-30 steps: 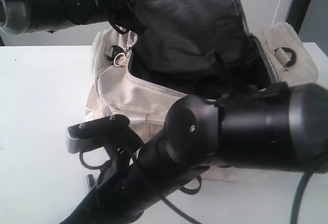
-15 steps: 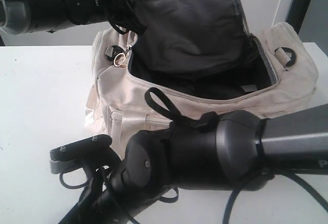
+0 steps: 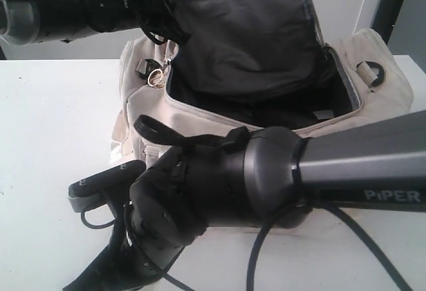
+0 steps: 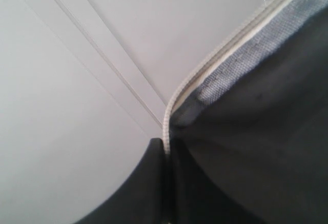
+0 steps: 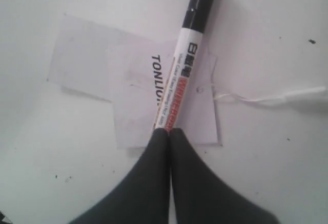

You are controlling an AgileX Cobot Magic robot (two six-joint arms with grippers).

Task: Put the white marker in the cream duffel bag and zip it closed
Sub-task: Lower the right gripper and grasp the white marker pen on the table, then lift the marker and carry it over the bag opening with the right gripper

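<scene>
The cream duffel bag (image 3: pixel 200 121) lies open on the white table, its dark-lined flap (image 3: pixel 246 31) held upright. My left gripper (image 3: pixel 154 8) is shut on the flap's zipper edge (image 4: pixel 215 65); in the left wrist view the jaws (image 4: pixel 166 144) pinch that edge between them. The white marker (image 5: pixel 185 65), with a black cap and red and black print, lies just past the fingertips of my right gripper (image 5: pixel 168 130), which is shut and empty. The marker lies over the paper tag (image 5: pixel 133 101) printed "TONLION". In the exterior view the right arm (image 3: pixel 266 178) hides the marker.
A gold zipper ring (image 3: pixel 157 76) hangs at the bag's left end. A thin white string (image 5: pixel 271 100) runs from the tag across the table (image 3: pixel 53 138). The right arm's bulk and its cables cover the bag's front pocket.
The right arm has swung lower and toward the front left, uncovering more of the bag's opening. The left arm and the raised flap have stayed still.
</scene>
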